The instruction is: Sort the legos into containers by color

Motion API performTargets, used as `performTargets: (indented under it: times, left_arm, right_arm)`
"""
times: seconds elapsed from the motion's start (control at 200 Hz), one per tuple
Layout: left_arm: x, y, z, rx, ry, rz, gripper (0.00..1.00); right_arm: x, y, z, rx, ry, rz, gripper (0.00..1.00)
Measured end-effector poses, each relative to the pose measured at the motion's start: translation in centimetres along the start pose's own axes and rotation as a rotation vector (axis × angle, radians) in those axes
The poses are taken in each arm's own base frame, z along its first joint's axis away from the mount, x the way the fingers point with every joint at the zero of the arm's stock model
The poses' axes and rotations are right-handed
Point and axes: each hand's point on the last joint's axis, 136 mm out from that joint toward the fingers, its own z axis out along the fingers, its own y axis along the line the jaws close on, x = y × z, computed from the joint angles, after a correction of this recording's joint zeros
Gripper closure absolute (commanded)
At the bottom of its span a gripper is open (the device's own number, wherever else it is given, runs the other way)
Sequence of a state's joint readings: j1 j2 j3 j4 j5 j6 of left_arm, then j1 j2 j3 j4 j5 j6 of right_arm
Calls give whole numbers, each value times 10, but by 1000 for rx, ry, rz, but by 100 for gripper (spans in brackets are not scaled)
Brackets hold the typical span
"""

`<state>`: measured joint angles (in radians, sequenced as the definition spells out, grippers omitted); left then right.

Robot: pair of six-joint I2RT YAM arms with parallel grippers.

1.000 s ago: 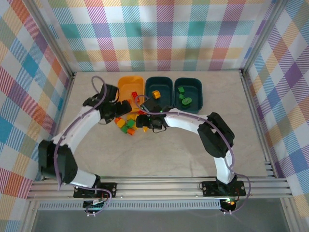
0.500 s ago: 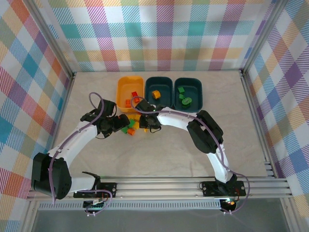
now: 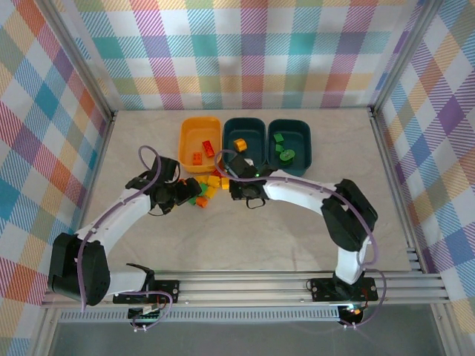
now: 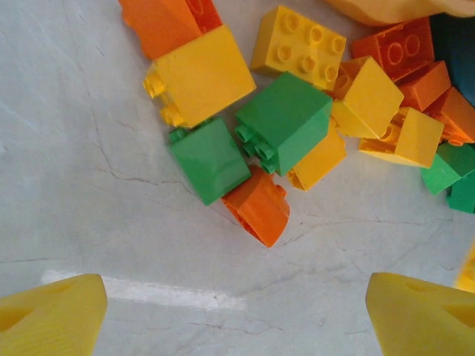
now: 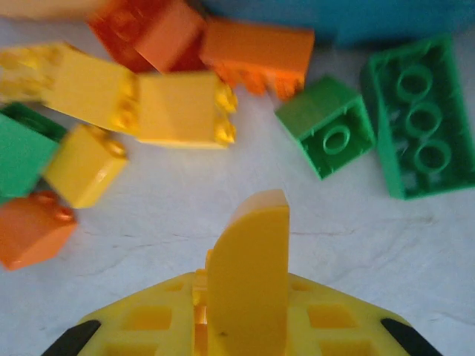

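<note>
Legos lie untouched before the left gripper, jaws wide.

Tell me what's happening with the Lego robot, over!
Left end effector open above legos. Right end effector holding a yellow lego. Most loose, outside the tubs.

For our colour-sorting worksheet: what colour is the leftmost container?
The leftmost container is orange-yellow, seen best in the top external view.
</note>
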<state>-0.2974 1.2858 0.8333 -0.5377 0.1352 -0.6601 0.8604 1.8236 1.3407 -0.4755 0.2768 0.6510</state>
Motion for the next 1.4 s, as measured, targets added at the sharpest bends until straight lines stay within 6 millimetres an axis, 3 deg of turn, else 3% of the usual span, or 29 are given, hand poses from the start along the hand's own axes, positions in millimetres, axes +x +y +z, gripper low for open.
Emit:
performTargets:
  times: [0.09, 0.19, 0.32, 0.415, 0.575, 0.655, 0.72, 0.925, 1.05, 1.14, 1.215, 1.29, 1.4]
  left_arm:
    - [11, 0, 11, 38, 36, -45, 10]
    - [25, 0, 22, 61, 71, -86, 10]
    - [42, -2, 27, 73, 104, -92, 10]
    - [48, 0, 26, 77, 110, -98, 10]
    - [49, -2, 18, 97, 94, -95, 10]
    - [47, -3, 16, 104, 85, -93, 10]
    - [47, -3, 16, 103, 86, -93, 10]
    - [47, -3, 17, 100, 88, -93, 10]
    - [44, -7, 18, 99, 89, -93, 10]
    - [43, -8, 21, 92, 95, -94, 10]
    - [43, -7, 26, 80, 109, -95, 10]
    - [43, -7, 30, 70, 121, -94, 10]
    - [40, -13, 34, 70, 137, -87, 10]
  right_arm:
    - [-31, 1, -11, -25, -58, -3, 77]
    - [-76, -12, -9, -27, -105, 31, 77]
    - [-134, -35, 16, -16, -141, 73, 77]
    - [-146, -52, 40, 9, -123, 84, 75]
    - [-134, -57, 69, 22, -43, 72, 68]
    - [-131, -56, 75, 21, -17, 56, 53]
    - [-134, -53, 76, 14, -11, 45, 46]
    - [-144, -45, 55, -16, -46, 19, 42]
    - [-135, -46, 14, -34, -86, -10, 46]
    - [-118, -49, -18, -48, -120, -40, 46]
    - [-97, -53, -31, -53, -129, -77, 44]
    - [-71, -60, -29, -47, -100, -111, 40]
    - [-24, -74, -7, -11, 2, -170, 34]
